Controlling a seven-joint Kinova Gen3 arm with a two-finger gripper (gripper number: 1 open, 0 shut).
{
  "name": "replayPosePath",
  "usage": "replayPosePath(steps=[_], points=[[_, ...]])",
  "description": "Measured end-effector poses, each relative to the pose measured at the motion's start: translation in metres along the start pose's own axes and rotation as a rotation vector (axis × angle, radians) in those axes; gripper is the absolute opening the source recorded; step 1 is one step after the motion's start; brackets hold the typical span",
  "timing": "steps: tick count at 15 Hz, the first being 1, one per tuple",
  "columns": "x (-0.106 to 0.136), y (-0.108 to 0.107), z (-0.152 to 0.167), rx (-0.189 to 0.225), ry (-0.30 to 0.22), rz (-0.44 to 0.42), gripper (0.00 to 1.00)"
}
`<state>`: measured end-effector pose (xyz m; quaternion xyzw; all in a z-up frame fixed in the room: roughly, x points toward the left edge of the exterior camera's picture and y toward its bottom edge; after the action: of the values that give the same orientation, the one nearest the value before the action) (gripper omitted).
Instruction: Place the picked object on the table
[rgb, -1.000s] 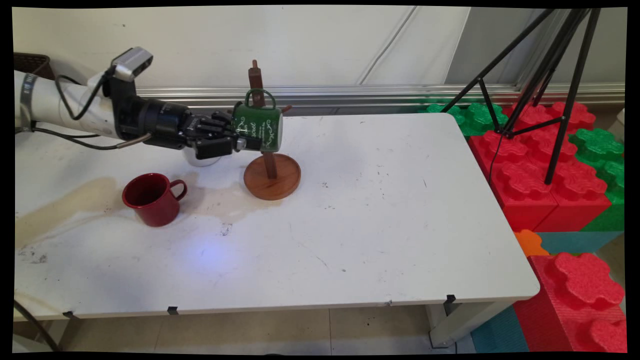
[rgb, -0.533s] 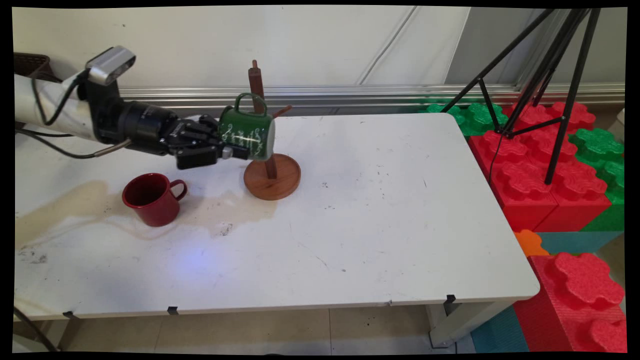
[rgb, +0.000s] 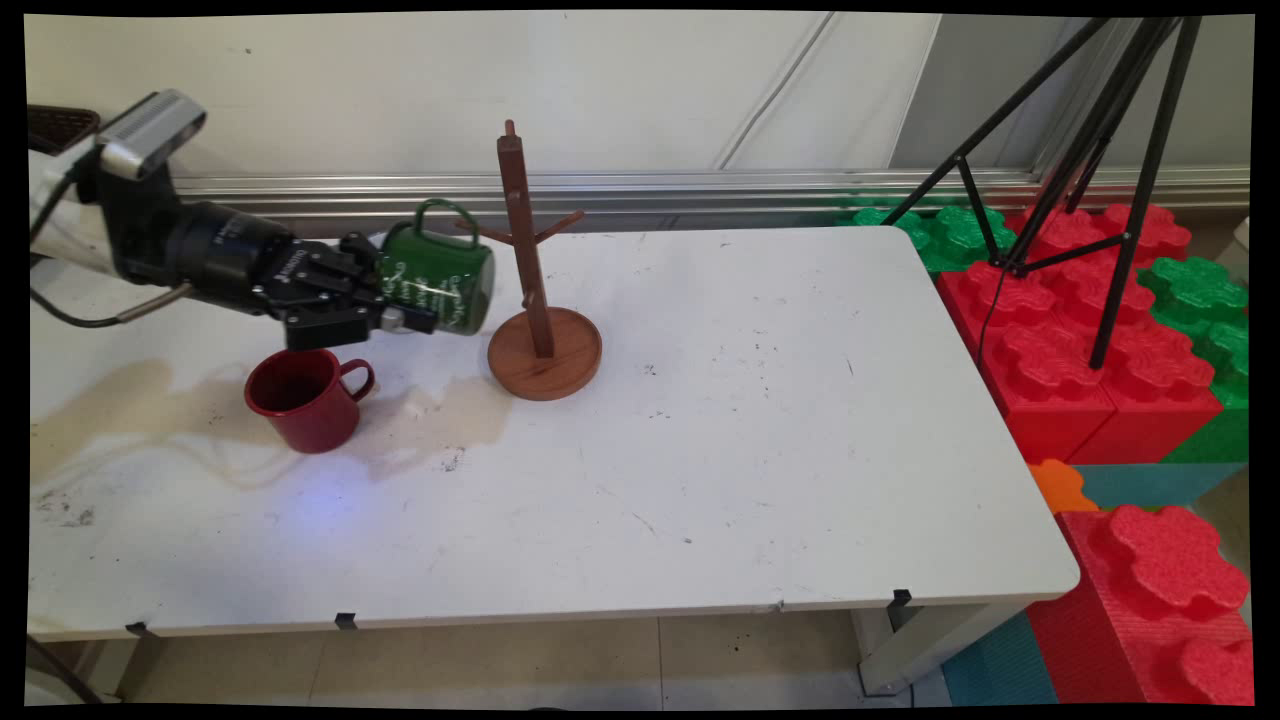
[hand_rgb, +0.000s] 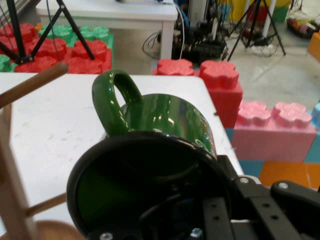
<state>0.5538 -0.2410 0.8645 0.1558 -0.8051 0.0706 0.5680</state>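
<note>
pinching the green mug (rgb: 437, 281) on its side (handle up), gripper (rgb: 395, 312) hangs left of the mug tree (rgb: 535, 262).

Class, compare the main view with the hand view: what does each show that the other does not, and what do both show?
Main view only: the red mug standing on the table and the hand seen from the side. Hand view only: pink foam blocks and a tangle of cables beyond the table. Both: the green mug on its side in the hand, the wooden pegs, the white table.
</note>
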Motion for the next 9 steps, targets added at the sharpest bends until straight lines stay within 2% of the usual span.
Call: replayPosePath(steps=[6, 9], points=[[-0.002, -0.007, -0.042, 0.052, -0.107, 0.079, 0.0], [-0.002, -0.014, -0.065, 0.091, -0.174, 0.13, 0.0]])
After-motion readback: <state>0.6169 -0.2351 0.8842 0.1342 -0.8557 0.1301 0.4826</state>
